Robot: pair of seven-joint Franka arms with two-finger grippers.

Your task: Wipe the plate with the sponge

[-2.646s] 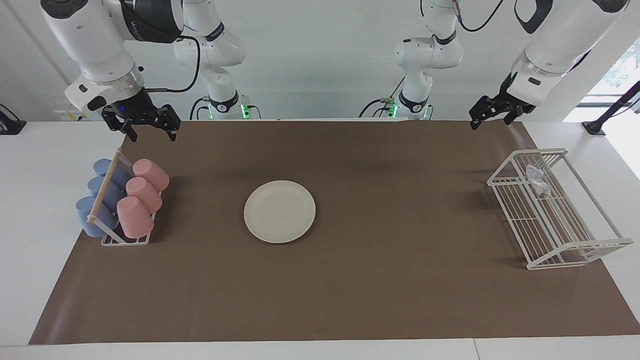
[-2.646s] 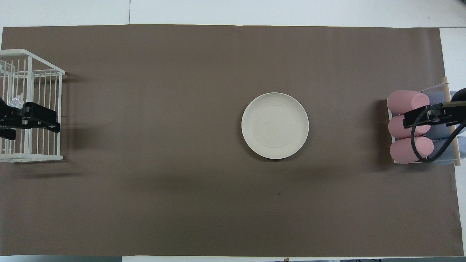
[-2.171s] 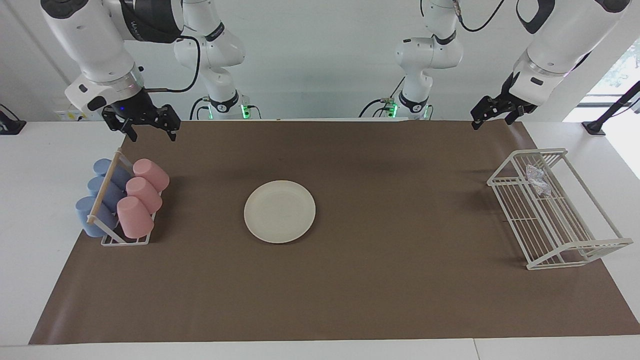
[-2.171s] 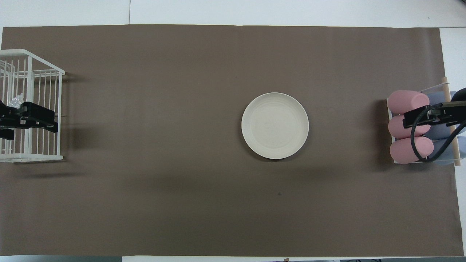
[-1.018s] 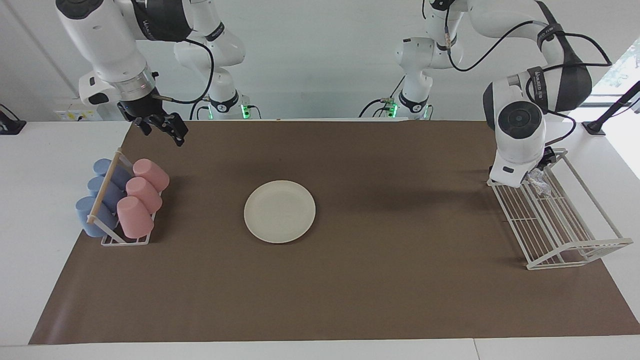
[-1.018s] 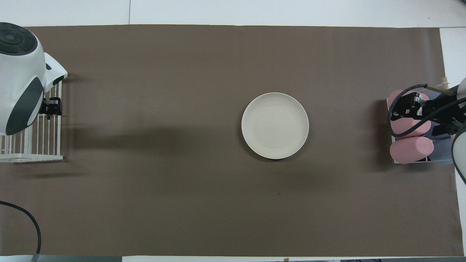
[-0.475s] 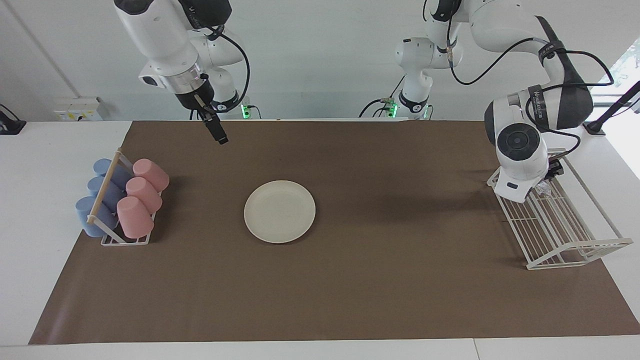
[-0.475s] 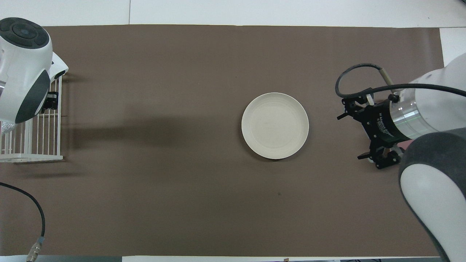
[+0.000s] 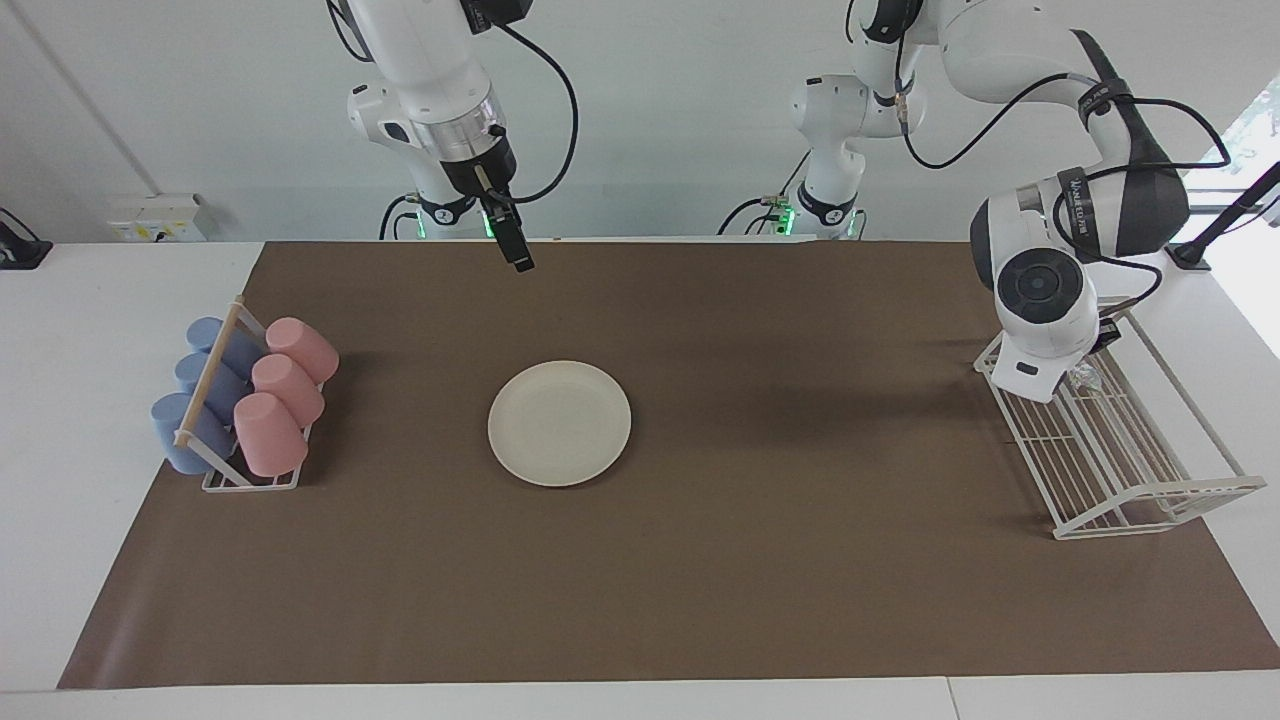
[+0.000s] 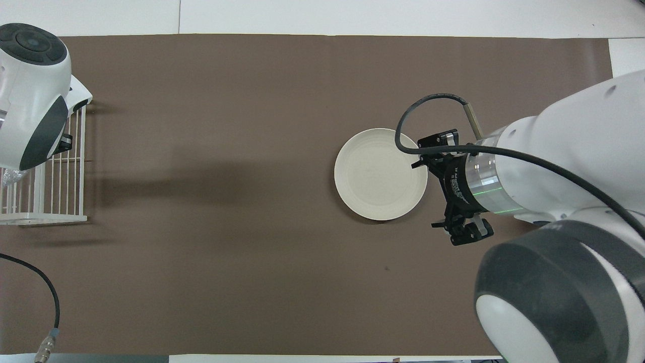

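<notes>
The cream-white plate (image 9: pixel 559 423) lies flat on the brown mat, about midway along the table; it also shows in the overhead view (image 10: pixel 375 174). My right gripper (image 9: pixel 515 252) hangs high in the air over the mat beside the plate's rim that is nearer to the cup rack. In the overhead view the right gripper shows plainly. The silvery sponge (image 9: pixel 1083 377) lies in the white wire rack (image 9: pixel 1120 450) at the left arm's end. My left gripper (image 9: pixel 1103 338) is down in that rack right at the sponge, mostly hidden by its own wrist.
A rack of pink and blue cups (image 9: pixel 245 395) stands at the right arm's end of the mat. The wire rack (image 10: pixel 50 196) and a bit of the sponge (image 10: pixel 10 176) show under the left arm in the overhead view. The left arm's cable (image 10: pixel 45 297) hangs at the near corner in the overhead view.
My right arm has swung from over the cup rack toward the plate. My left arm has come down from above the table edge into the wire rack, at the sponge.
</notes>
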